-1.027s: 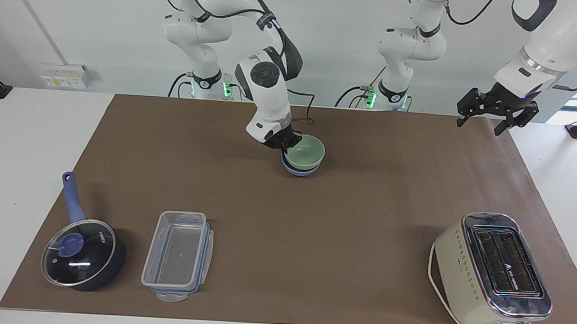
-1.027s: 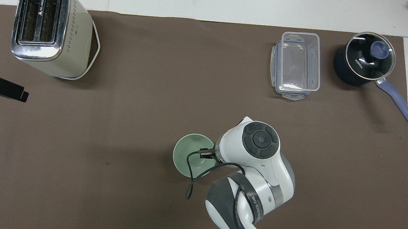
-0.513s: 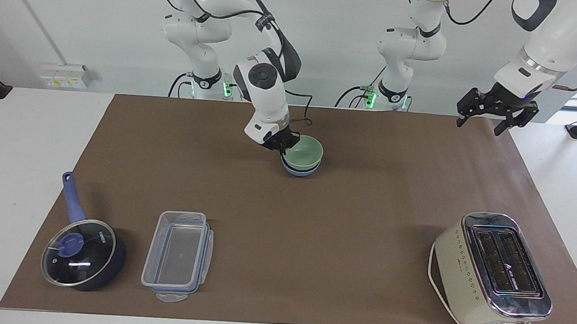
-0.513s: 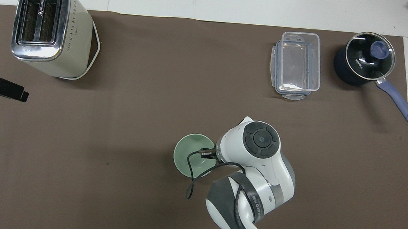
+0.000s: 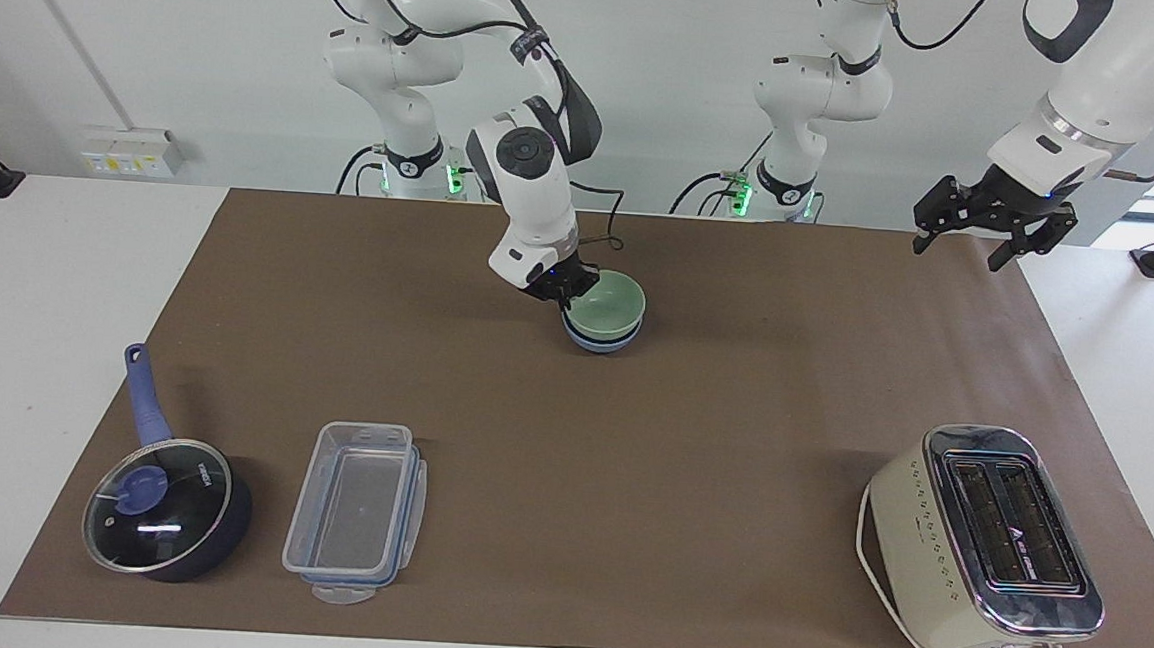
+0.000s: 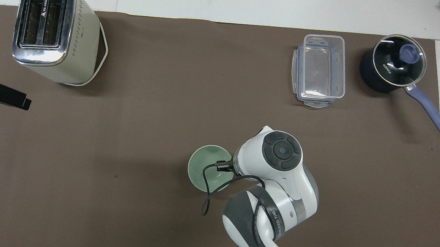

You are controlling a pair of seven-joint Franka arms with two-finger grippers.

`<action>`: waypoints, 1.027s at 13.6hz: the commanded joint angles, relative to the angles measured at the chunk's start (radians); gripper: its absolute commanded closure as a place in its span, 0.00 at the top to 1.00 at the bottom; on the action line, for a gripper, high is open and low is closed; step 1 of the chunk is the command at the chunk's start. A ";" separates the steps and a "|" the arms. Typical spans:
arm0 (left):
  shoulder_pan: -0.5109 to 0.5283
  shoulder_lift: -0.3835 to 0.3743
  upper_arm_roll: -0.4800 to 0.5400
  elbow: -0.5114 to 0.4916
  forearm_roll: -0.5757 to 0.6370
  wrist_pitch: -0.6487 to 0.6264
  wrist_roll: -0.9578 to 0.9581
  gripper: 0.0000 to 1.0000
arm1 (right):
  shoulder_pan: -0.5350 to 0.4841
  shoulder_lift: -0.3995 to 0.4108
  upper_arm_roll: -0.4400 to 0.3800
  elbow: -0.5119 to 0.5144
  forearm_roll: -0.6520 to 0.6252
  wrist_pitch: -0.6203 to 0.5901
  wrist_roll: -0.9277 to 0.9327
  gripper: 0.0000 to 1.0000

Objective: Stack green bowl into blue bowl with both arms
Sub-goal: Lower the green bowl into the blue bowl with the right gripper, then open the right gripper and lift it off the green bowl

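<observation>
The green bowl (image 5: 610, 303) sits nested in the blue bowl (image 5: 596, 342) on the brown mat, near the robots at mid-table. My right gripper (image 5: 568, 292) is shut on the green bowl's rim, on the side toward the right arm's end. In the overhead view the green bowl (image 6: 203, 167) covers the blue bowl, and the right arm's wrist hides the gripper. My left gripper (image 5: 973, 233) waits open and empty, raised over the mat's corner at the left arm's end; it also shows in the overhead view (image 6: 3, 95).
A cream toaster (image 5: 985, 539) stands far from the robots at the left arm's end. A clear plastic container (image 5: 355, 511) and a dark blue lidded saucepan (image 5: 165, 509) stand far from the robots at the right arm's end.
My right gripper has stayed in place with the green bowl, which still sits in the blue bowl. The left arm has not moved.
</observation>
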 commanded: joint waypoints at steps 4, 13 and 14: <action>0.005 -0.014 -0.007 -0.008 0.014 -0.001 0.004 1.00 | -0.015 0.010 0.002 0.032 0.002 0.012 -0.021 1.00; 0.005 -0.014 -0.007 -0.008 0.014 -0.003 0.003 1.00 | -0.184 -0.116 -0.011 0.204 -0.144 -0.216 -0.009 1.00; 0.007 -0.014 -0.007 -0.008 0.014 -0.003 0.003 1.00 | -0.190 -0.130 -0.011 0.224 -0.144 -0.248 0.008 1.00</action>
